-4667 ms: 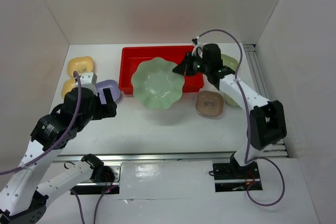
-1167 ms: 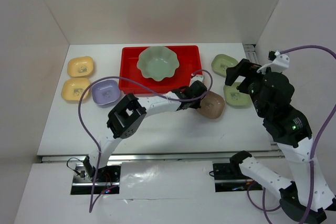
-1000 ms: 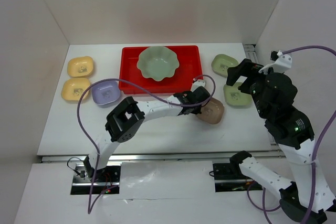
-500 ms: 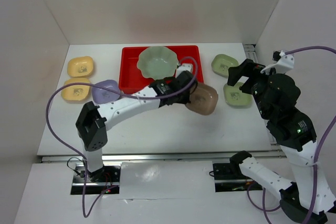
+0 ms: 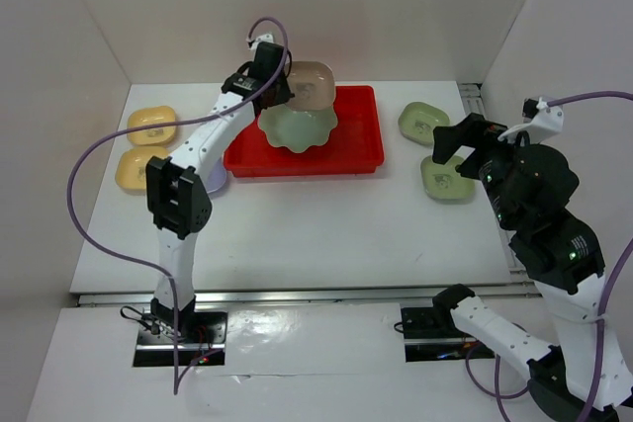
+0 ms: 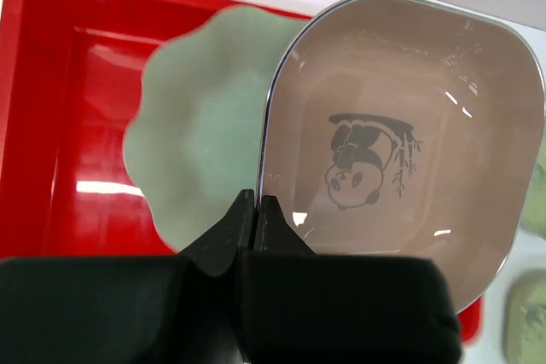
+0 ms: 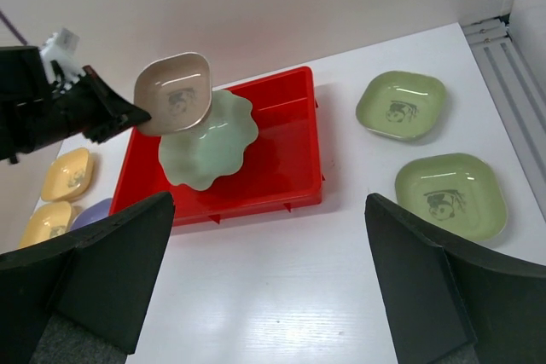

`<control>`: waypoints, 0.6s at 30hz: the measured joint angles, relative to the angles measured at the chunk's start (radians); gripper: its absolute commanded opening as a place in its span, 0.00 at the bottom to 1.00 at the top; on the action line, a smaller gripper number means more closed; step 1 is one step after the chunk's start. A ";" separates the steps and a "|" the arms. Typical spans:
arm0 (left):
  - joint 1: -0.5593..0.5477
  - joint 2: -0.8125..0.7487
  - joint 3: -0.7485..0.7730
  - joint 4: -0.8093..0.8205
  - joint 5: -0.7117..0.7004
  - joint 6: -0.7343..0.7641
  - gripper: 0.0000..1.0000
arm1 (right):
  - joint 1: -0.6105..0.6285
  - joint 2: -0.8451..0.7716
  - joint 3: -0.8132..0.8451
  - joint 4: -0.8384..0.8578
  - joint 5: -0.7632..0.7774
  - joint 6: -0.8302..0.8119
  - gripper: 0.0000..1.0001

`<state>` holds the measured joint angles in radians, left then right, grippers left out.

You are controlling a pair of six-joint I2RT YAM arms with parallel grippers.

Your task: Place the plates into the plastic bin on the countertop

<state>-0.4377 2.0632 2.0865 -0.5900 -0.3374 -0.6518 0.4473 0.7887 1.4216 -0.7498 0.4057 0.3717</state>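
My left gripper is shut on the rim of a tan plate with a panda print. It holds the plate tilted in the air above the pale green scalloped plate. That scalloped plate lies in the red plastic bin on the white countertop. My right gripper hangs open and empty high over the right side. From there I see the tan plate over the bin.
Two olive green plates lie right of the bin. Two yellow plates lie left of it. A lavender plate lies by the bin's front left corner, mostly behind my left arm from above. White walls enclose the surface.
My left gripper has carried the tan plate from in front of the bin's right end up and back to above the scalloped plate. The right arm has opened its gripper and moved up and to the right.
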 measured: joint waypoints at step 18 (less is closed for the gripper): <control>0.137 0.205 -0.032 0.127 0.233 0.080 0.80 | 0.000 0.002 -0.004 0.001 -0.002 -0.022 0.99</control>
<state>-0.3008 2.2684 2.0548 -0.4633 -0.1047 -0.5713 0.4473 0.7906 1.4174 -0.7486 0.4034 0.3496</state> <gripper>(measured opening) 0.662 0.990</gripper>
